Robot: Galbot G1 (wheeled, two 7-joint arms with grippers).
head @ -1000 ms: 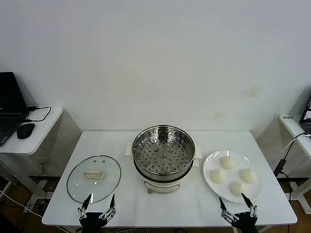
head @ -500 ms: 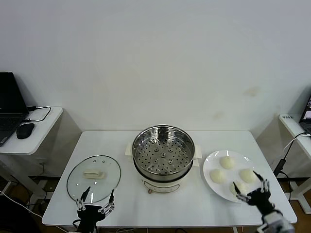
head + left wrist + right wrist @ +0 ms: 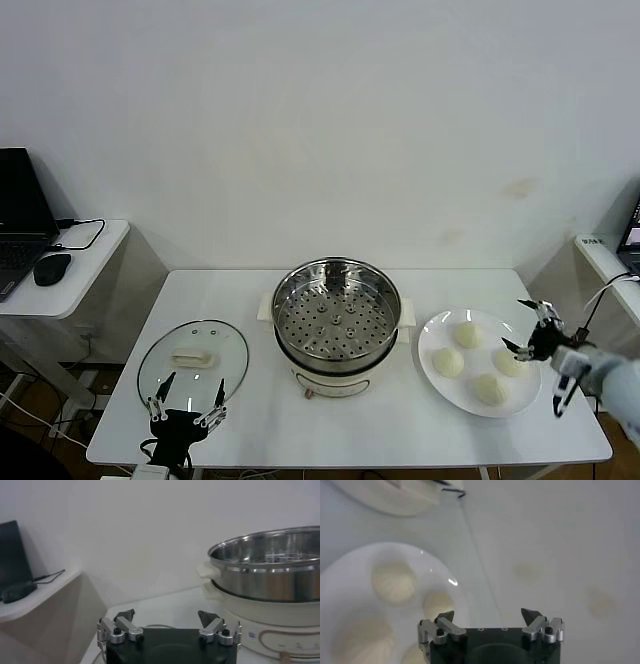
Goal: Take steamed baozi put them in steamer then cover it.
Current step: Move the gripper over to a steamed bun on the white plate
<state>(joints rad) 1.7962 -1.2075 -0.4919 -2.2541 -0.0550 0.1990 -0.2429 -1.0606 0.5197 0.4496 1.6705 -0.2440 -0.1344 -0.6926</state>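
Four steamed baozi (image 3: 478, 362) lie on a white plate (image 3: 431, 372) at the 3 o'clock side of the desk (image 3: 410, 425). None is in the steamer (image 3: 337, 310), which stands at the desk's centre on its cream-white pot base (image 3: 330, 380), its perforated bottom bare. The cover (image 3: 193, 365) lies flat on the desk at the 9 o'clock side of the steamer, handle up, well apart from it.

The right end effector (image 3: 531, 330) hangs at the plate's 3 o'clock rim, above the buns there, its fingers spread apart and holding nothing; the right wrist view shows the fingertips (image 3: 445, 616) clear of the buns below. The left end effector (image 3: 186, 398) sits low at the cover's 6 o'clock edge, fingers likewise apart and empty.

A side table (image 3: 70, 280) at 9 o'clock carries a laptop (image 3: 20, 215) and a mouse (image 3: 52, 268).
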